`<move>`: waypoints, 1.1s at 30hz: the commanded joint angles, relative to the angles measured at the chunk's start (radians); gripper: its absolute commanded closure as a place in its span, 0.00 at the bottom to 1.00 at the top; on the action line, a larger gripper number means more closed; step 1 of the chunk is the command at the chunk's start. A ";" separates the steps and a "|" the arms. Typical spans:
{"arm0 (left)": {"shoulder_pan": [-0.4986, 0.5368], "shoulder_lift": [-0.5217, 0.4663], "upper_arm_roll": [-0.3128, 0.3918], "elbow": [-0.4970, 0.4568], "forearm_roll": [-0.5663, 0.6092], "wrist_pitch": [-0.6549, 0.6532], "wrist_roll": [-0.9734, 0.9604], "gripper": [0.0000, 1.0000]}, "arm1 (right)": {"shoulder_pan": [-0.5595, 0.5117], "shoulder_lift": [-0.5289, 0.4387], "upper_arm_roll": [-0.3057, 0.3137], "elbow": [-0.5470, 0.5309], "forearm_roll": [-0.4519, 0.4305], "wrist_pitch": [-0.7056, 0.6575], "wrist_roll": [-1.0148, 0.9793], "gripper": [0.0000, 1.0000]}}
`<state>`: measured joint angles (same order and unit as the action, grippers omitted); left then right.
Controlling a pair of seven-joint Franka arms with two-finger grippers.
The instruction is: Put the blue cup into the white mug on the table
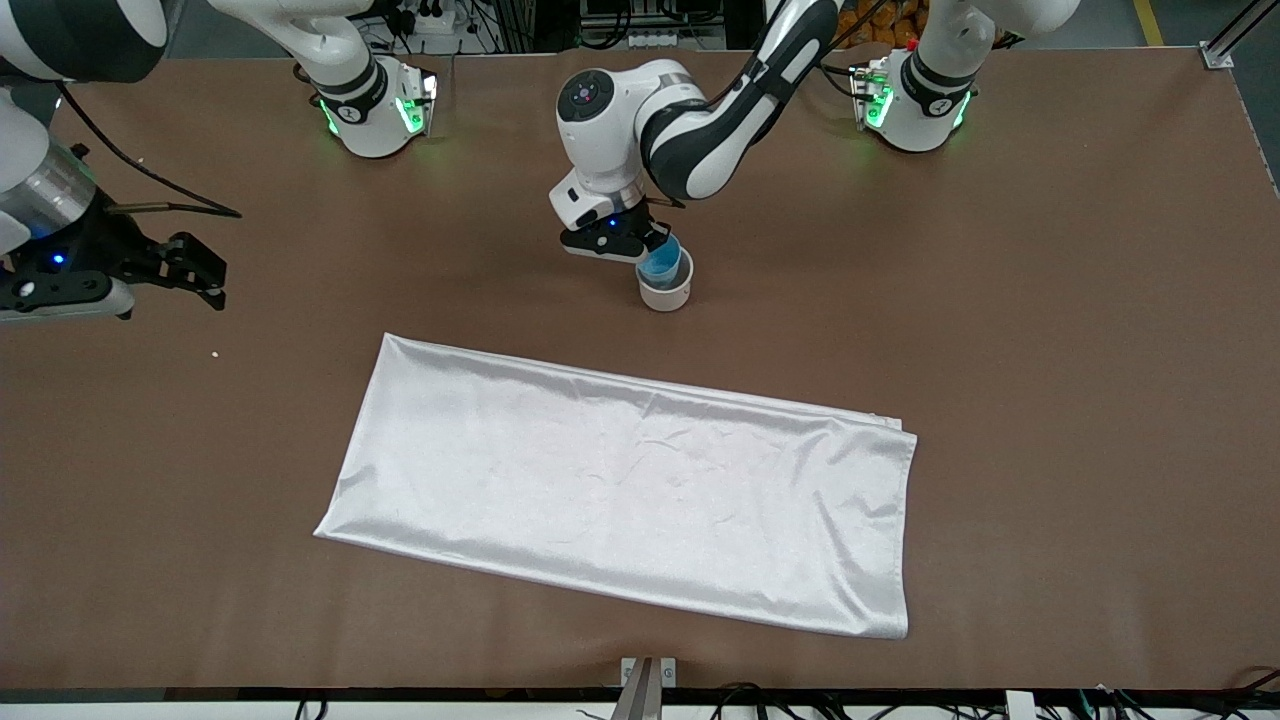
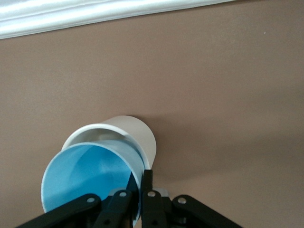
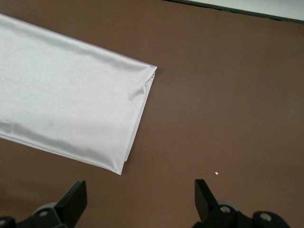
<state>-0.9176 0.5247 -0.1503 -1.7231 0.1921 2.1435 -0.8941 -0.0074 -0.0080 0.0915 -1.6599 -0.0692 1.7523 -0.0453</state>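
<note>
over the middle of the table (image 1: 1050, 300), farther from the front camera than the white cloth (image 1: 620, 490), the left gripper (image 1: 640, 245) holds the blue cup (image 1: 662, 262) tilted, its lower part already inside the white mug (image 1: 668, 290) and its rim leaning out toward the gripper.

what could go wrong from here: the cup is not straight, so if it is let go now, i think it may rest crooked against the mug's wall, or tip out. because the cup is only a little narrower than the mug, it may also jam on the rim. if the gripper pushes sideways while lowering, the light mug may slide or fall over — nothing holds it in place.

in the left wrist view the fingers (image 2: 147, 183) are pressed together on the thin wall of the blue cup, one inside and one outside the rim, almost fully closed.

the right gripper (image 1: 195, 268) moves over the table at the right arm's end — its fingers stand wide apart and hold nothing.
</note>
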 commanded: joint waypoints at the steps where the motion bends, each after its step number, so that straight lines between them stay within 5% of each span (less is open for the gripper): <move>1: 0.000 0.015 0.008 0.034 0.026 -0.008 -0.008 0.75 | -0.020 -0.006 0.004 0.023 0.020 -0.016 -0.034 0.00; 4: 0.012 0.011 0.009 0.039 0.029 -0.008 0.004 0.58 | -0.029 -0.004 0.004 0.026 0.022 -0.014 -0.034 0.00; 6: 0.019 0.009 0.009 0.040 0.030 -0.008 0.009 0.00 | -0.031 -0.001 0.004 0.031 0.022 -0.014 -0.033 0.00; 15: 0.029 -0.012 0.009 0.053 0.029 -0.011 0.007 0.00 | -0.034 0.005 0.004 0.043 0.040 -0.014 -0.030 0.00; 21: 0.066 -0.063 0.009 0.053 0.029 -0.031 0.003 0.00 | -0.092 0.010 0.004 0.042 0.170 -0.025 -0.019 0.00; 33: 0.135 -0.215 0.012 0.048 0.030 -0.128 -0.054 0.00 | -0.126 0.016 0.010 0.035 0.169 -0.076 0.004 0.00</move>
<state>-0.8156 0.3874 -0.1337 -1.6509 0.1952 2.0445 -0.9128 -0.1060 0.0012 0.0891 -1.6364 0.0743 1.7078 -0.0554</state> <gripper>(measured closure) 0.000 0.000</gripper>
